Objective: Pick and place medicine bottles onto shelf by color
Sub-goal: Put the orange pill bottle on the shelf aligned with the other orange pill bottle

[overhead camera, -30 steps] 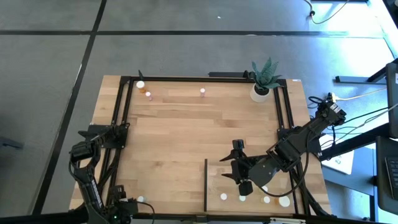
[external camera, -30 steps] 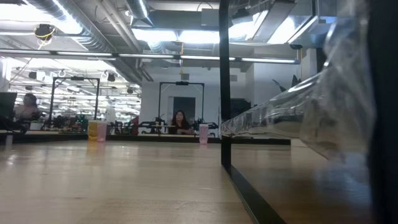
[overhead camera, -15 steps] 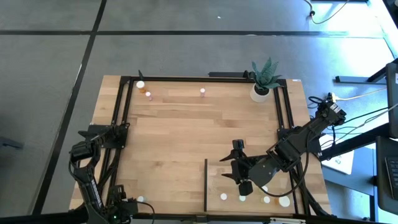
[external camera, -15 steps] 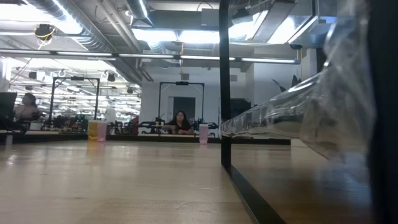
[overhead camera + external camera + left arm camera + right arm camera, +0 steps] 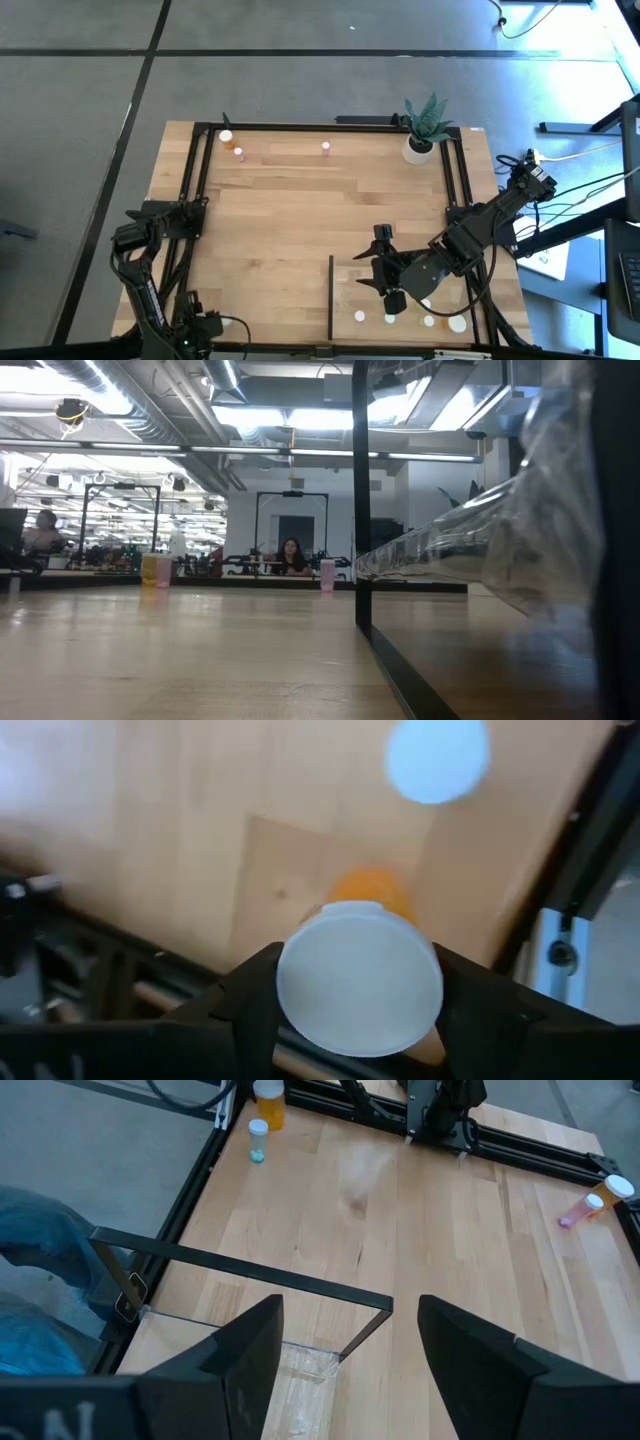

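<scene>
orange bottle (image 5: pixel 372 892), white cap, in left claw (image 5: pixel 358 992)

Bottles (image 5: pixel 390 319) on shelf (image 5: pixel 365 280), under right gripper (image 5: pixel 392 299).

Roughly nine bottles (image 5: pixel 326 148), one shelf (image 5: pixel 345 298), one plant (image 5: pixel 421 130).

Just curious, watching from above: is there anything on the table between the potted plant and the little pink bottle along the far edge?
No. In the high view, only bare wood lies between the potted plant and the pink bottle.
</scene>
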Tool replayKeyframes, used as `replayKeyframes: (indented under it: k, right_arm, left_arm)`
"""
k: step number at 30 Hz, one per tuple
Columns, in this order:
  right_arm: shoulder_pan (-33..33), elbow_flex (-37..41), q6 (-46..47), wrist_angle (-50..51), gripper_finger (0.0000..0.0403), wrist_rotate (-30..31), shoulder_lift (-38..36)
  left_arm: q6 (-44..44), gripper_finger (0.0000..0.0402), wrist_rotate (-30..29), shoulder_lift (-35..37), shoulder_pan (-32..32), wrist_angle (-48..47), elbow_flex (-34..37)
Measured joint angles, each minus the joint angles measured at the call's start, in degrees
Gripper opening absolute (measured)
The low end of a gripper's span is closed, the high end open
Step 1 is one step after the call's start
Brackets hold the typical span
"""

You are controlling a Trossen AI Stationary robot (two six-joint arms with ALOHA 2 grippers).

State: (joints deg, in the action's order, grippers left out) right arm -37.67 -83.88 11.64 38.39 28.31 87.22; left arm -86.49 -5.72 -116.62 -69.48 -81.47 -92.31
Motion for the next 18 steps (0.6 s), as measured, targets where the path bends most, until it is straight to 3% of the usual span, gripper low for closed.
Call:
replayKeyframes:
  k: [14, 18]
  right_arm:
    - [0.0, 0.0, 0.0, 0.0, 0.0234, 0.0, 0.0]
    - [0.0, 0.0, 0.0, 0.0, 0.0234, 0.0, 0.0]
  left_arm:
    - [-0.4, 0.0211, -1.7, 8.9, 5.7, -7.6, 0.0]
    - [1.7, 0.0211, -5.8, 12.3, 8.8, -8.6, 0.0]
